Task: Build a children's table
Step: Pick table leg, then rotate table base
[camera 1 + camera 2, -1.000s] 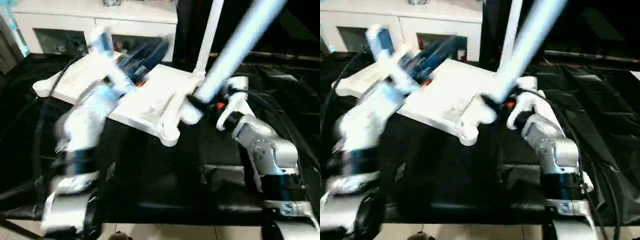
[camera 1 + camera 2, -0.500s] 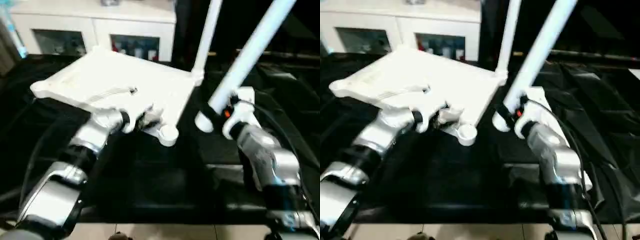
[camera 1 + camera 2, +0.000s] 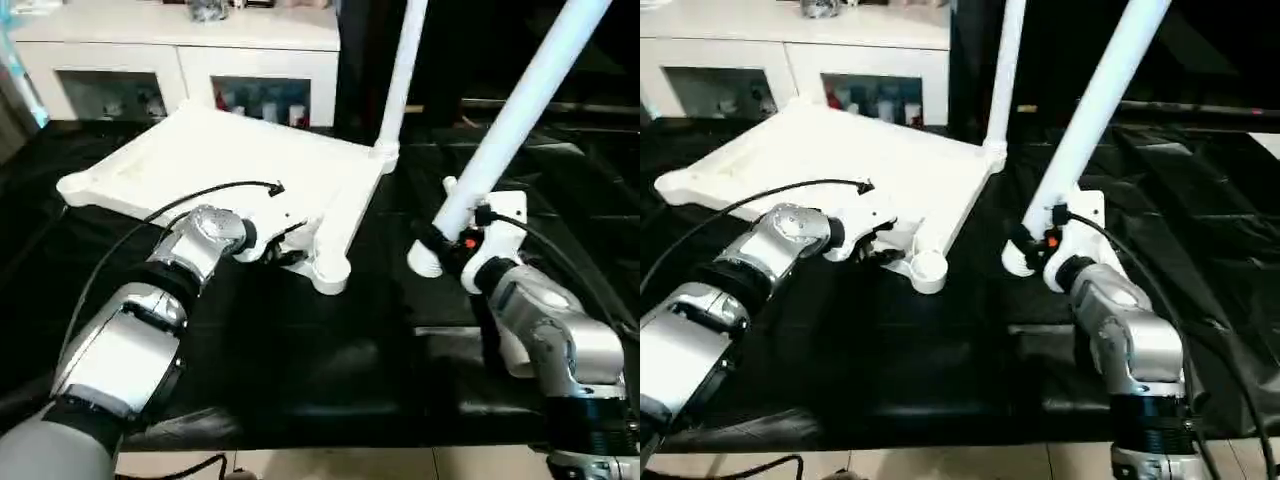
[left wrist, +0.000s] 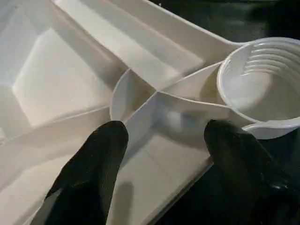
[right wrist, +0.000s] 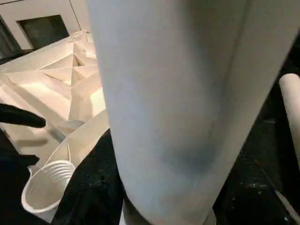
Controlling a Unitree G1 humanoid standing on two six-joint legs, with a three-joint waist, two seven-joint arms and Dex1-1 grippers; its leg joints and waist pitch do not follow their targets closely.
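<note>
Change: a second ago the left arm was a blur up over the tabletop; now it is low at the near edge. The right arm has carried its leg a little away from the tabletop, to the right of the near corner.
Cabinet (image 3: 180, 45): one, white with glass doors, at the back left.
Tabletop (image 3: 230, 165): one, white, lying upside down on the black table (image 3: 300, 370), left of the middle.
Left gripper (image 4: 164, 140): its two black fingers (image 4: 91, 168) stand apart over the ribs on the underside of the tabletop, one on each side of a thin rib (I cannot tell if they touch it). In the head view it sits at the near edge, just left of the corner cup.
Corner cup (image 4: 260, 86): one round cup at the near corner, with ridges inside, and no leg in it.
Standing leg (image 3: 400, 70): one white tube, upright in the far right corner of the tabletop.
Held leg (image 3: 510, 120): one white tube, leaning up and to the right, its bottom end just above the black cloth, near the corner cup but apart from it.
Right gripper (image 3: 440, 245): closed around the lower part of the held leg.
Count: one tabletop, three legs (one stuck in, one held, one lying on the cloth by the right arm), two grippers.
</note>
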